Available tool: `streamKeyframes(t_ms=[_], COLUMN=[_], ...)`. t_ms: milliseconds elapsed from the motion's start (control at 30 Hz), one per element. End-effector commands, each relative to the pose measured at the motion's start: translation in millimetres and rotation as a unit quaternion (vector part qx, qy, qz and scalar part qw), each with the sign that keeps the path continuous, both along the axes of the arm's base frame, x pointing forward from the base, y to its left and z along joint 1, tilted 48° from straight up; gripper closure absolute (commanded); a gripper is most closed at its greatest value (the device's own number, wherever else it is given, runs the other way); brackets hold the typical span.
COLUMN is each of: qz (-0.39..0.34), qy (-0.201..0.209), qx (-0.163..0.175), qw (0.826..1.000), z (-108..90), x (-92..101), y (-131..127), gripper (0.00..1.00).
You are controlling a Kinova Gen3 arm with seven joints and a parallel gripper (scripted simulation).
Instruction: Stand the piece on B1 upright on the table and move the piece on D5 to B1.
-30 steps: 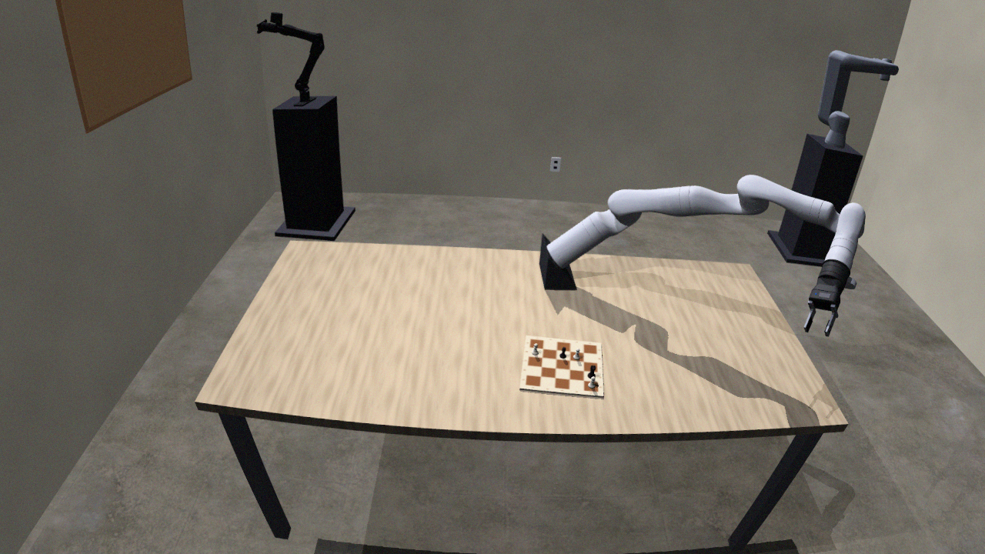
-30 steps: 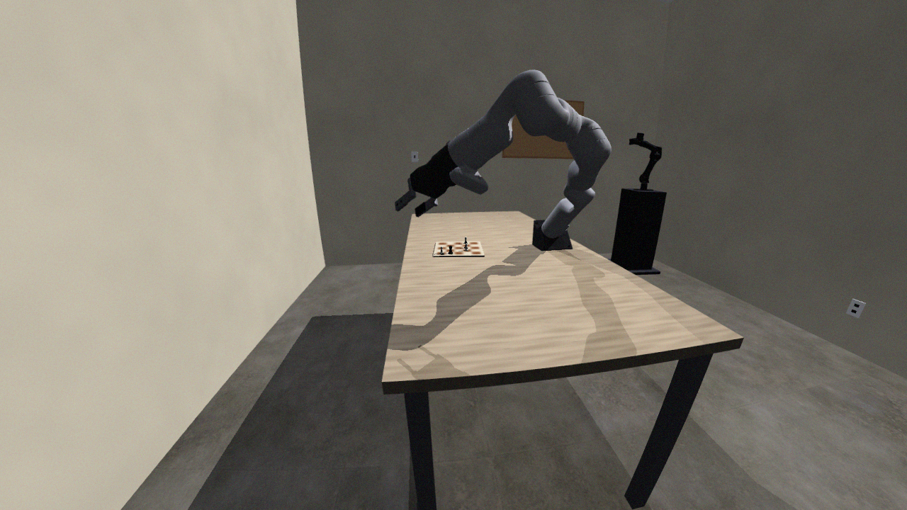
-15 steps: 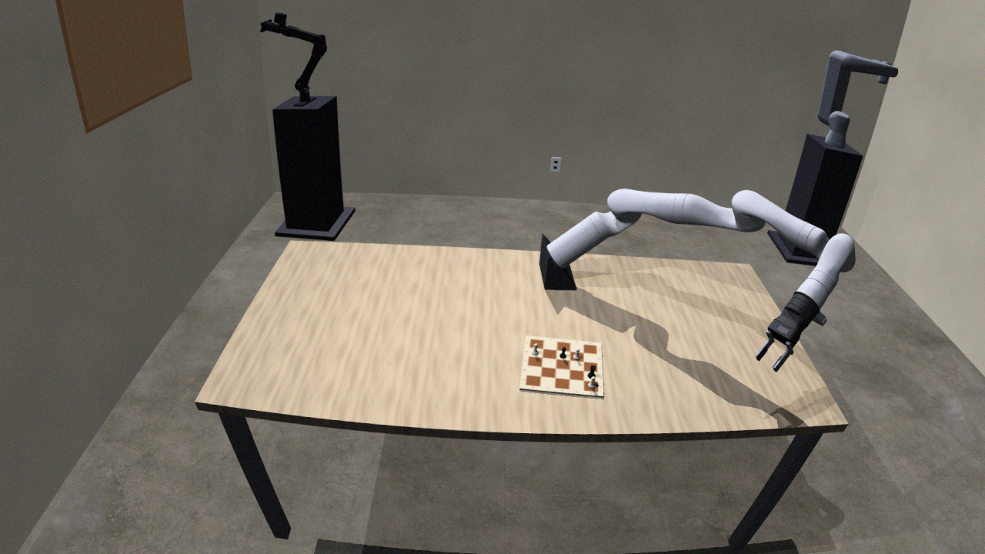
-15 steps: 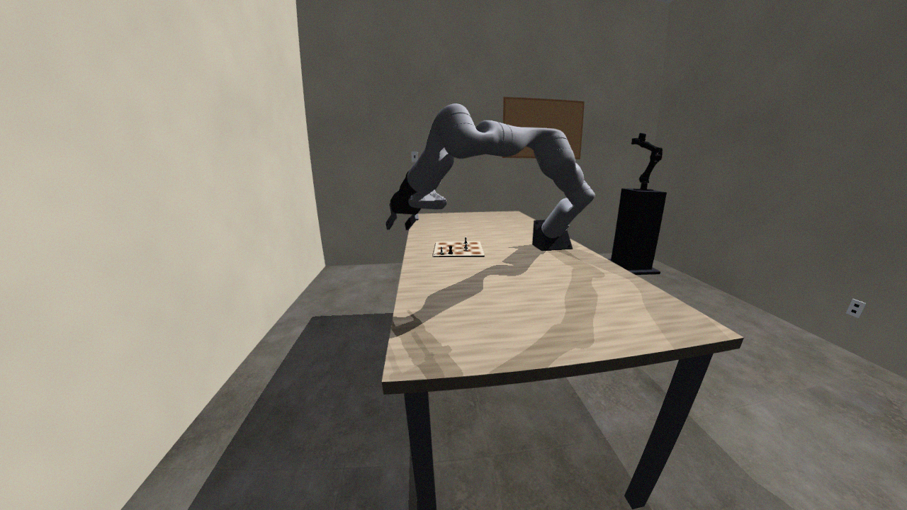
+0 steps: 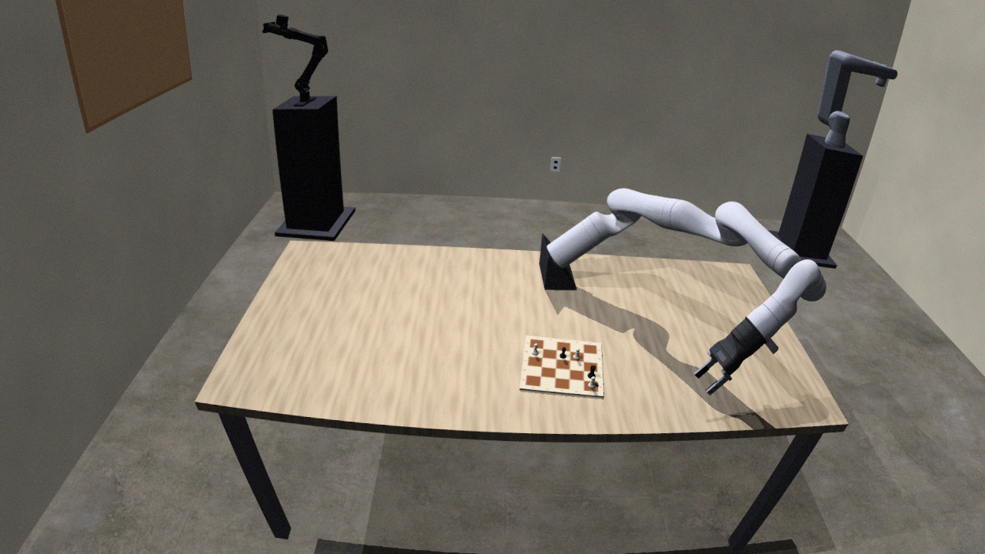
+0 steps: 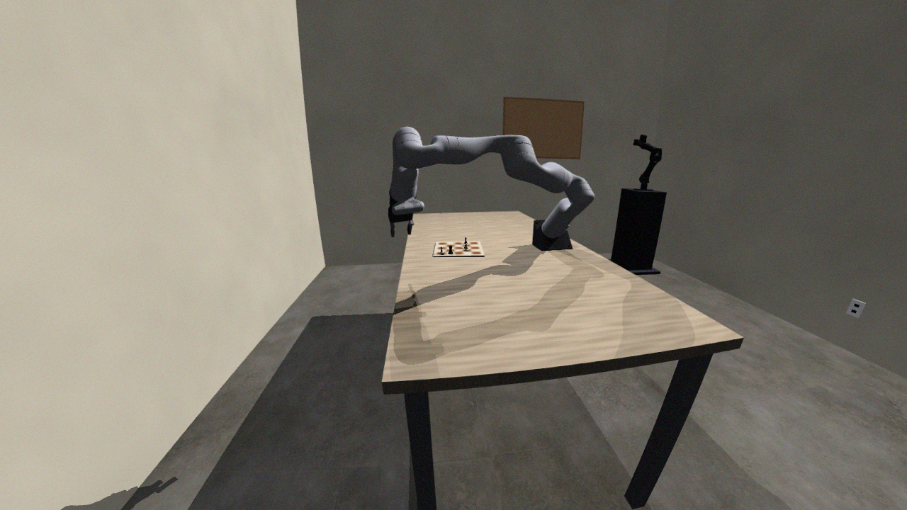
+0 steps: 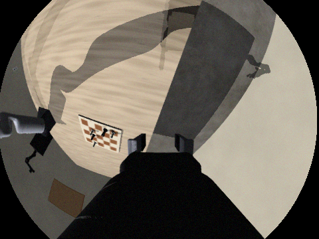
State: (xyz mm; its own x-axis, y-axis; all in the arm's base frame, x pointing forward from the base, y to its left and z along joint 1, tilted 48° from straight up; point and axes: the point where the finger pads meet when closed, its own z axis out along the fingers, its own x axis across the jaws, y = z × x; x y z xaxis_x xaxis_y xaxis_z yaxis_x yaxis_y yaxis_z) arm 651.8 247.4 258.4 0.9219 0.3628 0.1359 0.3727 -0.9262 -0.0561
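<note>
A small brown-and-cream chessboard (image 5: 562,365) lies on the wooden table, right of the middle near the front edge. Several small pieces stand on it: a pale one at the back left (image 5: 535,351), a black one at the back (image 5: 563,352), a pale one beside it (image 5: 577,355), and a black (image 5: 591,372) and a pale one (image 5: 592,382) at the right front. The square labels are too small to read. My gripper (image 5: 712,375) is open and empty, hanging above the table's right end, well right of the board. The board also shows in the exterior view (image 6: 458,248) and in the wrist view (image 7: 101,133).
The arm's black base (image 5: 556,264) sits on the table behind the board. Two black pedestals with other arms stand on the floor, at the back left (image 5: 308,165) and back right (image 5: 819,199). The table's front edge is close under my gripper.
</note>
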Motion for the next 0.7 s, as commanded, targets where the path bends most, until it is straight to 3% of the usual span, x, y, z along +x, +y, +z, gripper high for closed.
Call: streamKeyframes(t_ms=[0,433,467,667], qz=[-0.017,-0.017,-0.014,-0.014], qy=[0.026,0.026,0.053,0.053], qx=[-0.007,-0.007,0.002,0.002], qw=[0.999,0.999,0.999,0.999], z=[-33.9,-33.9,-60.1,-60.1], x=[9.4,9.4,7.0,7.0], y=[-28,-28,-42,-42], gripper=[0.00,0.00,0.00,0.00])
